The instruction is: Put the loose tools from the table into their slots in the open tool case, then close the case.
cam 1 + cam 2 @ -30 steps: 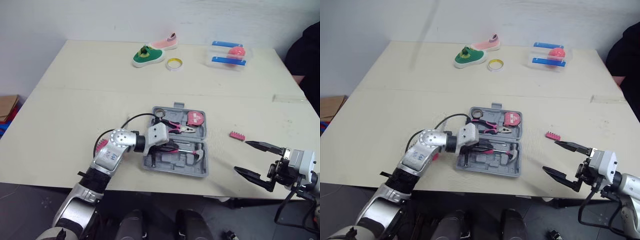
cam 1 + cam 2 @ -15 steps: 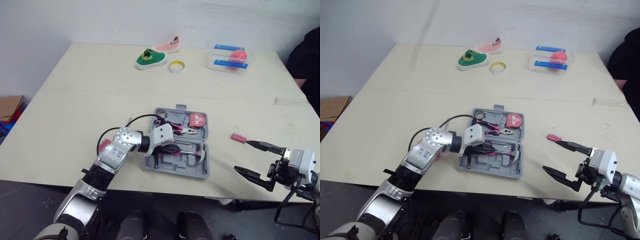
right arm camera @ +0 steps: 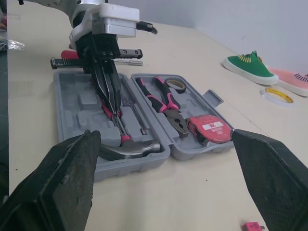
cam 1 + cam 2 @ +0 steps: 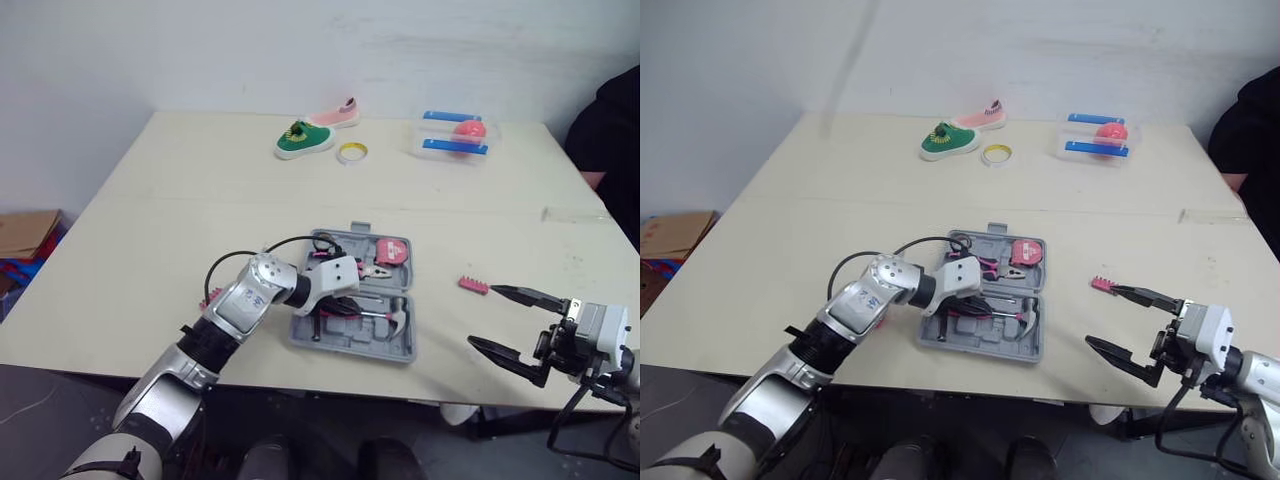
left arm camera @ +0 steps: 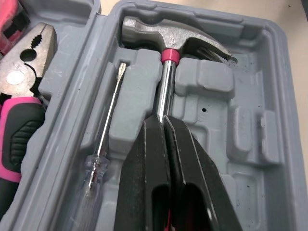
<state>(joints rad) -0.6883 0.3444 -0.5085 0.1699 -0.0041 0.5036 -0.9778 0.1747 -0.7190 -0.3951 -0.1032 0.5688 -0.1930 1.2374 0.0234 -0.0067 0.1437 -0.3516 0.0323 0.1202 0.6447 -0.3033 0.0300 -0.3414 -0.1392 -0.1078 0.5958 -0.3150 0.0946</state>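
Gray tool case (image 4: 372, 341) lies open and flat on the near part of the table (image 4: 150, 220), lid half farther from the robot, tray half nearer. The left gripper (image 5: 163, 122) reaches into the nearer half from the case's left side. The hammer (image 5: 169, 38) lies in its moulded slot there, head toward the robot's right, shaft running to the left under the black fingers (image 5: 144, 159). The fingers are drawn together and closed over the hammer's bare metal shaft, just behind the pink collar under the head; a bit of pink grip shows between them lower down. A clear-handled screwdriver (image 5: 103, 144) sits in the slot just beside the hammer, untouched. In the lid half: pink-and-black pliers (image 3: 163, 98) and a pink tape measure (image 3: 207, 127), both seated. Loose on the table: a pink toothed strip (image 4: 474, 285) to the right of the case, and a second pink strip (image 3: 62, 61) well to the left of the case, by the left arm. The right gripper (image 4: 481, 316) hovers over the near right edge of the table, well apart from the case, fingers spread wide and holding nothing; its farther fingertip is just beside the pink toothed strip, contact not discernible. At the far end of the table: a green shoe (image 4: 302, 140), a pink shoe (image 4: 335, 113), a roll of tape (image 4: 350, 152), and a clear box (image 4: 455, 133) with blue clips.
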